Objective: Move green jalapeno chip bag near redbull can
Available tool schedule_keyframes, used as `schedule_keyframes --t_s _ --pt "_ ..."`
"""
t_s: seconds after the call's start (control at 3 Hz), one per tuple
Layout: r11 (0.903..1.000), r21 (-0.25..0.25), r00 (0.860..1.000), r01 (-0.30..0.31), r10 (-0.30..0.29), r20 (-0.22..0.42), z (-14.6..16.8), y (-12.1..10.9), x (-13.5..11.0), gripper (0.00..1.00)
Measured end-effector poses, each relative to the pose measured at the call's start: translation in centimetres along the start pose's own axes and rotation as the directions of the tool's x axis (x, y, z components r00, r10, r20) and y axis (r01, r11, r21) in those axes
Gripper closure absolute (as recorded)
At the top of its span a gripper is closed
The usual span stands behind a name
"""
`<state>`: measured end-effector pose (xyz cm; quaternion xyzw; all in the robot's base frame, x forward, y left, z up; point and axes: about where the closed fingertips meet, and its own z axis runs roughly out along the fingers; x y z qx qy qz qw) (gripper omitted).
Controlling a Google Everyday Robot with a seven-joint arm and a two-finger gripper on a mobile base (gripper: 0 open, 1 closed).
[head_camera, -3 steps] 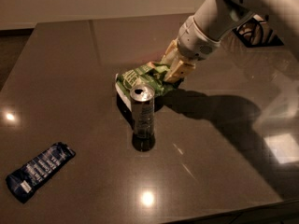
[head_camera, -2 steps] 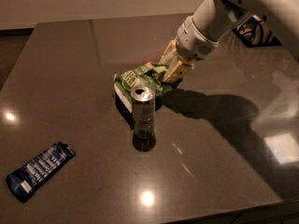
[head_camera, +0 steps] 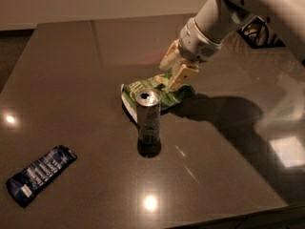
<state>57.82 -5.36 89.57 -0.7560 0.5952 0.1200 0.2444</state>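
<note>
The green jalapeno chip bag lies crumpled on the dark table, right behind the redbull can and touching or almost touching it. The redbull can stands upright near the table's middle, its shiny top and dark opening showing. My gripper hangs at the bag's right end on a white arm that comes in from the upper right. Its pale fingers are spread apart, the lower one resting on the bag's edge. The can hides the bag's front part.
A dark blue flat wrapper lies at the front left of the table. A dark object sits at the far right behind the arm. The arm's shadow falls on the table's right side.
The gripper has opened and let go of the bag. The gripper stays at the bag's right end, and the bag and the can have shifted slightly.
</note>
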Motion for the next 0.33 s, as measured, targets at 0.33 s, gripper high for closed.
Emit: schedule_keyframes --t_s 0.33 --pt "1.0 -0.002 1.0 0.001 -0.001 0.001 0.18 -0.03 -0.08 0.0"
